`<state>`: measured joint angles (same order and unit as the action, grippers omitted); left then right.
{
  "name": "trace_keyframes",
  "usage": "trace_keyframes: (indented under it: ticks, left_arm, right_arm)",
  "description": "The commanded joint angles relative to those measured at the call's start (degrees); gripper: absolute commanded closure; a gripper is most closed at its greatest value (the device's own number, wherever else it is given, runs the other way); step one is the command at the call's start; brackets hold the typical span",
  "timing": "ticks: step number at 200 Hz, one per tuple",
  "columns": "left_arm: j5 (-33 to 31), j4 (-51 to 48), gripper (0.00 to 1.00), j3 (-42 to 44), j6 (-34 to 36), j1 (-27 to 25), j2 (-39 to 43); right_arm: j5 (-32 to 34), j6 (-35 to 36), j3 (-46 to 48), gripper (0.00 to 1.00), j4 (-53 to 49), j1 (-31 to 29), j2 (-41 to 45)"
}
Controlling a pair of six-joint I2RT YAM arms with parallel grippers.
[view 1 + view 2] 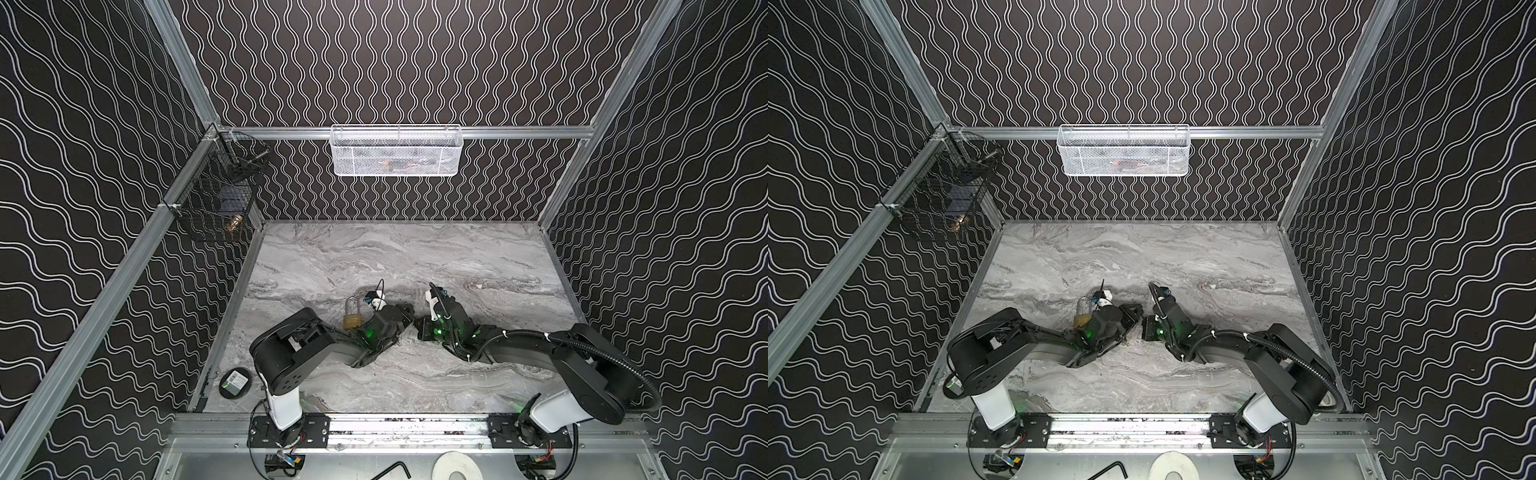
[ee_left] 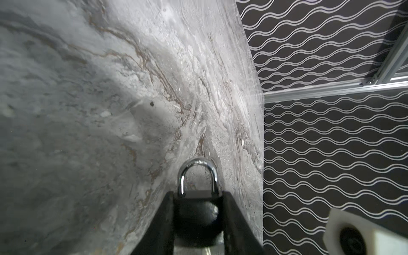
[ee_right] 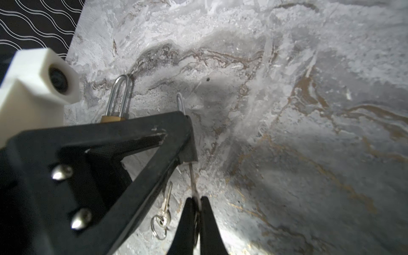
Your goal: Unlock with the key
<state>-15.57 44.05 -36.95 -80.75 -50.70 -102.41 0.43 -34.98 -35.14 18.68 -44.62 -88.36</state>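
A black padlock [image 2: 196, 216] with a silver shackle sits between the fingers of my left gripper [image 2: 198, 194], which is shut on its body. My right gripper [image 3: 198, 199] is shut on the key [image 3: 192, 176]. The key's blade runs up to the edge of one of the left gripper's fingers [image 3: 132, 143], and its tip is hidden behind that finger. Only the shackle's top [image 3: 181, 103] peeks out past it. In both top views the left gripper [image 1: 409, 311] [image 1: 1136, 311] and right gripper [image 1: 417, 326] [image 1: 1144, 328] meet tip to tip mid-table.
A brass padlock [image 1: 352, 313] [image 3: 118, 99] with a long shackle lies beside the left wrist. A spare key on a ring [image 3: 164, 212] lies on the marble table [image 1: 415, 257]. A white mesh basket [image 1: 395, 149] and a black wire basket [image 1: 220, 195] hang on the walls.
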Motion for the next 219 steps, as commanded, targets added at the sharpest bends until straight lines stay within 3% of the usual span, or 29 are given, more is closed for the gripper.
trace_keyframes:
  ticks: [1,42,101,219]
  left_arm:
    - [5.58,0.92,1.00,-1.44,1.42,-0.80,0.46]
    - [7.43,2.53,1.00,-0.76,1.46,-1.24,0.03]
    - [9.57,10.48,1.00,2.16,2.55,-1.23,-0.76]
    - [13.02,13.54,1.00,0.83,-1.09,-1.25,-8.55]
  right_arm:
    - [-0.14,-1.52,-1.31,1.00,11.59,-0.38,-1.40]
    - [1.47,-1.60,-2.49,1.00,10.54,0.17,-1.51]
    - [-2.14,-0.40,-3.71,1.00,11.66,1.80,-2.87]
    - [-0.06,0.07,4.38,1.00,18.32,1.99,-1.64]
